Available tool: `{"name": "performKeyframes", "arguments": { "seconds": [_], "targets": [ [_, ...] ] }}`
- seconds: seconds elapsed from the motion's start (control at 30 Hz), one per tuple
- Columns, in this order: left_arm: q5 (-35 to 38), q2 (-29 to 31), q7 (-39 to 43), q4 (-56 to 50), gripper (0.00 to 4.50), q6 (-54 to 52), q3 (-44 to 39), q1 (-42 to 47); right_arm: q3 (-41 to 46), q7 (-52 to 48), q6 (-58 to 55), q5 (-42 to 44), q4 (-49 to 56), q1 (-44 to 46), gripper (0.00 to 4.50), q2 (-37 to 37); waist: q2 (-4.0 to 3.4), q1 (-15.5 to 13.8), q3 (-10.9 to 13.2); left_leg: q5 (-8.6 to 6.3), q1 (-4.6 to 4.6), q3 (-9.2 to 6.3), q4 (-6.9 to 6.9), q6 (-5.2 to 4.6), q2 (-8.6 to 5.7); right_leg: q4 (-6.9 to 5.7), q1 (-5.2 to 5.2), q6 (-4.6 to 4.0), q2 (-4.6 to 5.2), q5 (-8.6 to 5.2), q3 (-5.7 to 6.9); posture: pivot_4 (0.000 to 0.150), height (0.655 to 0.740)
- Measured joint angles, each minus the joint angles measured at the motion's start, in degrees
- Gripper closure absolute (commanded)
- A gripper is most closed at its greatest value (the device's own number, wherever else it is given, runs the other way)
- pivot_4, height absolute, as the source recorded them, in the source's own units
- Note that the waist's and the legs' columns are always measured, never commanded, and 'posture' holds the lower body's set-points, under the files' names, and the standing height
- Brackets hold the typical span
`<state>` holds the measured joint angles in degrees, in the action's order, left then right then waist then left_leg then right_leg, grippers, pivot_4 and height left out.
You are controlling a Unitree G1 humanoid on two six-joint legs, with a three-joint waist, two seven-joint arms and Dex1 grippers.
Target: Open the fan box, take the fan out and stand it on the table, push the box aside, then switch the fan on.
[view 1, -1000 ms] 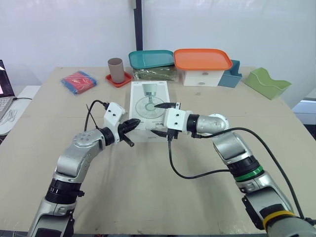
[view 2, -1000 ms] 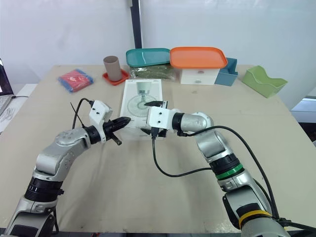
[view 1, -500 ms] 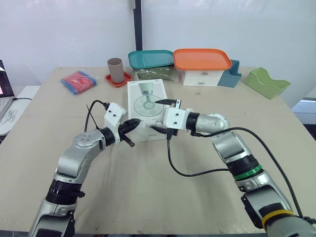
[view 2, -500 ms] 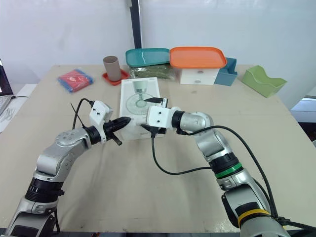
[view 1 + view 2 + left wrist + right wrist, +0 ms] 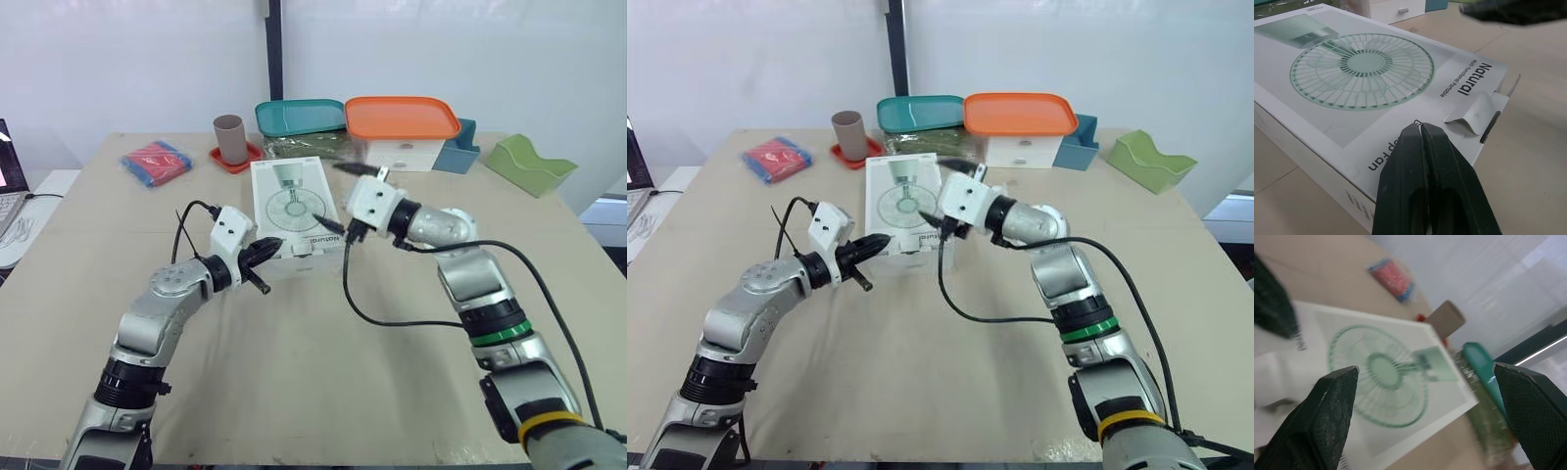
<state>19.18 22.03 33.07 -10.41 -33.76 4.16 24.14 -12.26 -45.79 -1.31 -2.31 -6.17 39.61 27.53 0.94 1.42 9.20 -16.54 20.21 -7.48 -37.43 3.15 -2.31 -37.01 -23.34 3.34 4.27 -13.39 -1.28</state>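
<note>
The white fan box (image 5: 294, 204) lies flat at mid-table, a green fan printed on its lid. At its near end a tuck flap (image 5: 1475, 110) sticks out of the box. My left gripper (image 5: 265, 252) is shut with nothing in it, its tips (image 5: 1421, 133) resting against the box's near edge. Over the near right part of the box hovers my right gripper (image 5: 339, 196), wide open and empty, one finger (image 5: 1327, 421) on each side of the printed fan (image 5: 1382, 382) below.
Behind the box stand a brown cup on a red coaster (image 5: 231, 140), a teal tray (image 5: 299, 117), an orange lid on a white drawer unit (image 5: 402, 118), a blue holder (image 5: 458, 149) and a green bin (image 5: 529, 164). A red-and-blue packet (image 5: 156, 162) lies at far left.
My right gripper has lifted from the box's near end and moved back over the lid, still open. The box has slid slightly away. The left gripper has hardly moved.
</note>
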Motion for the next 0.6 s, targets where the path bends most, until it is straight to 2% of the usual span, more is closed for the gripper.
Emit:
{"name": "performKeyframes", "arguments": {
  "seconds": [0.33,0.6],
  "targets": [
    [-0.01,0.55,0.45,0.04,4.38,-0.08,-0.25,-0.04,-3.66,-13.73,-12.18,5.86,11.58,-9.44,0.0,6.49,-0.01,0.03,0.0,-0.07,-0.02,0.0,-0.02,-0.13,0.0,0.0,0.02,0.01,-0.01,-0.01,0.01,0.15,0.74],
    [0.02,1.09,1.19,-0.03,4.38,-0.13,-0.25,-0.04,-6.41,-21.15,-17.27,7.87,16.48,-11.63,0.0,10.87,0.0,-0.04,0.0,-0.08,-0.03,-0.04,-0.02,-0.13,0.0,0.02,0.05,0.06,0.0,-0.04,0.02,0.15,0.74]
  ]
}}
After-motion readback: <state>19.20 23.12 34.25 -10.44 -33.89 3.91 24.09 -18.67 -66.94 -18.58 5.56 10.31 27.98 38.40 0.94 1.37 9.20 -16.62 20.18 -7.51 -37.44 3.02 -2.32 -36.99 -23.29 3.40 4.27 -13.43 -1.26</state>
